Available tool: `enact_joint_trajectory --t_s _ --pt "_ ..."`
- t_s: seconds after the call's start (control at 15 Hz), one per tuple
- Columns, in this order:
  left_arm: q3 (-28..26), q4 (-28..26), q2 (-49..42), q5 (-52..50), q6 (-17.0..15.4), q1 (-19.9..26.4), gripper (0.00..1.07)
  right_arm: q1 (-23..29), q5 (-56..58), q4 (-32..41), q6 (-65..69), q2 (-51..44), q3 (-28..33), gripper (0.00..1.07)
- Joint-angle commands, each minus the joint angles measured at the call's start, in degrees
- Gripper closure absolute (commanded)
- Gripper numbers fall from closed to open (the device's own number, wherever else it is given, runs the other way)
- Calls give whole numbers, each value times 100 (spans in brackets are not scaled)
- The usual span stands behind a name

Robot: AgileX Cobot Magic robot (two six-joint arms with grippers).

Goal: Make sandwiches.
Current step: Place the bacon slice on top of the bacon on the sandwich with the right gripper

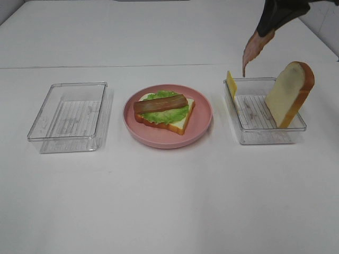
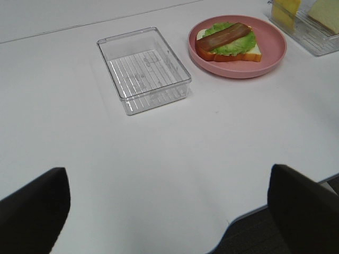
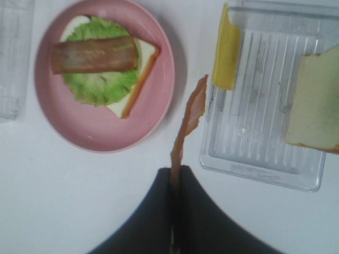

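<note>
The sandwich in the making lies on the pink plate: one bread slice, green lettuce and a brown bacon strip on top. My right gripper is shut on a pinkish ham slice, which hangs limp above the table just left of the right tray. The right wrist view shows the ham dangling between plate and tray, pinched in the right gripper. A yellow cheese slice leans on that tray's left wall and a bread slice stands in it. My left gripper is open and holds nothing.
An empty clear tray sits left of the plate. The left wrist view takes in the table's front edge, with the left gripper well back from the empty tray and plate.
</note>
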Motion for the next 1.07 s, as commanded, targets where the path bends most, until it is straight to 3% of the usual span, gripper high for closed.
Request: enact_joint_trajectory --t_s 0.07,0.33,0.47,0.53,1.07 --pt "11 11 -103 -57 -46 -6 11 6 -355 498 -252 -344 -29 107" --pt "11 11 -103 -57 -46 -6 11 6 -894 2366 -1197 -183 -23 107" --pt "11 11 -103 -57 -46 -6 11 6 -1232 3512 -1770 195 -23 107" --pt "11 11 -103 -57 -46 -6 11 6 -1438 4469 -2235 653 -23 107" --pt "11 11 -103 -57 -46 -6 11 201 -1931 7265 -3627 2659 -29 107"
